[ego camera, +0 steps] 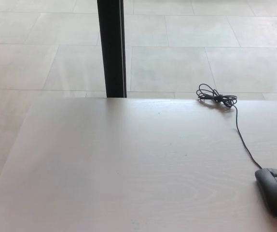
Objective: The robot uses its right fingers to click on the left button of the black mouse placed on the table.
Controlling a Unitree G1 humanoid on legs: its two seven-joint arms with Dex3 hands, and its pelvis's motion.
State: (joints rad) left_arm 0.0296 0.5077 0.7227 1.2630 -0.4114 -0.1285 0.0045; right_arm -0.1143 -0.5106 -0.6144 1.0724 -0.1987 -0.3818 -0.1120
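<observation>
A black mouse (275, 191) lies on the pale wooden table (129, 164) near its front right corner, scroll wheel pointing away from me. Its thin black cable (243, 140) runs back toward the far edge and ends in a coiled bundle (215, 95). Neither of my hands shows in the head view.
A black vertical post (112, 48) stands just behind the table's far edge, left of centre. Beyond it lies a light tiled floor (186, 43). The table's left edge slants from the far left down to the picture's bottom left corner.
</observation>
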